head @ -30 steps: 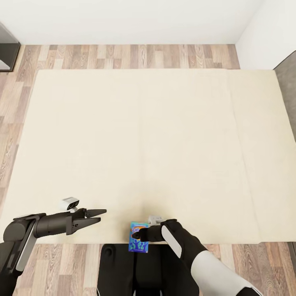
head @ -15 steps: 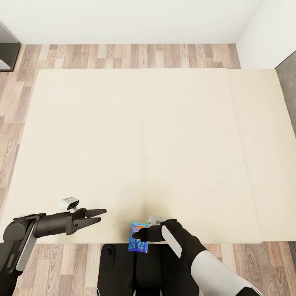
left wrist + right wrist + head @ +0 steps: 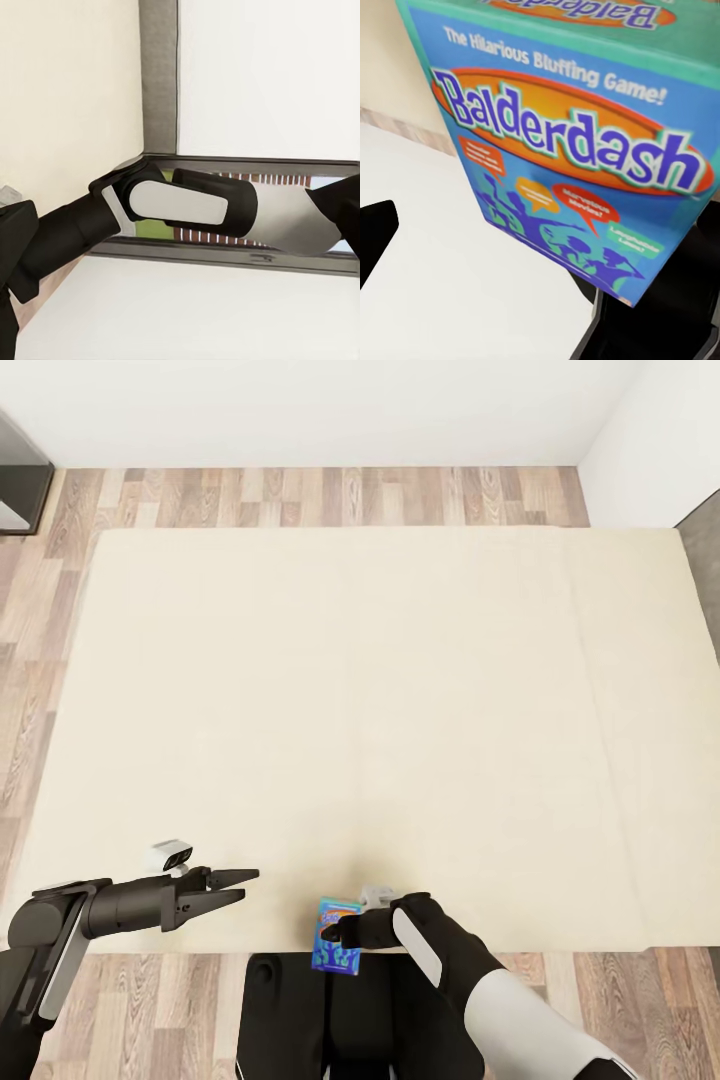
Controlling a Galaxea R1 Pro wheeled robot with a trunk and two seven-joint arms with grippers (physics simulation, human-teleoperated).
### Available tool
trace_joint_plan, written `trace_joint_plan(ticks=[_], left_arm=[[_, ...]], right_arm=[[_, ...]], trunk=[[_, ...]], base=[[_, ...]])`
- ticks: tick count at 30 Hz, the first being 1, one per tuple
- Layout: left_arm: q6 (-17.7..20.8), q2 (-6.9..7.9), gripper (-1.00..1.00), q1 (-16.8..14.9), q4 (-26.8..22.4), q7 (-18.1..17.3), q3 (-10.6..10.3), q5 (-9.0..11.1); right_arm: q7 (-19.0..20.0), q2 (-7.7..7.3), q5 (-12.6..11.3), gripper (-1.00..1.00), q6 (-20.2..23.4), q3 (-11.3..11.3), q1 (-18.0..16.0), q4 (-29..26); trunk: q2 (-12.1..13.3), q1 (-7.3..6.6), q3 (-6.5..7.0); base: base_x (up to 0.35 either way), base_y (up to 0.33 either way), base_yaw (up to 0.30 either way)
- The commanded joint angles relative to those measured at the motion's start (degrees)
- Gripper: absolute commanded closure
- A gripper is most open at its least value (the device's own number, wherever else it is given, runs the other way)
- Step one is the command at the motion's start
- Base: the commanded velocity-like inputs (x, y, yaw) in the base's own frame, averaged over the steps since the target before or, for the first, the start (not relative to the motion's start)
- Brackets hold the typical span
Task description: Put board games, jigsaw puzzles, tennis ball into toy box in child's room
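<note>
nothing in the arms has moved since the earlier frame; only the whole view has slid a little, so the camera shifted. at left, the black left gripper (image 3: 240,884) hangs over the large cream mattress bed (image 3: 360,690), fingers slightly parted and empty. to its right, the black right gripper (image 3: 335,932) is clenched on the small blue "balderdash" board game box (image 3: 336,937) at the bed's near edge, above the robot's base. held by one edge, the box could swing or slip during the drive to the table.
</note>
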Motion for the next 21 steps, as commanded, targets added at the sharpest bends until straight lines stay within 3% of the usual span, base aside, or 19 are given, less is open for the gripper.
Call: trace_joint_plan(ticks=[1, 21], left_arm=[[0.64, 0.02, -1.0, -0.03, -0.01, -0.21, 0.0, -0.02], [0.61, 0.02, -1.0, -0.02, -0.01, -0.21, 0.0, -0.02]], right_arm=[[0.19, 0.0, 0.19, -1.0, 0.2, 0.02, -0.01, -0.03], [0.19, 0.0, 0.18, -1.0, 0.12, 0.01, -0.02, -0.03]], trunk=[[-0.09, 0.03, -0.06], [-0.09, 0.03, -0.06]], base=[[0.0, 0.139, 0.0], [0.0, 0.051, 0.0]])
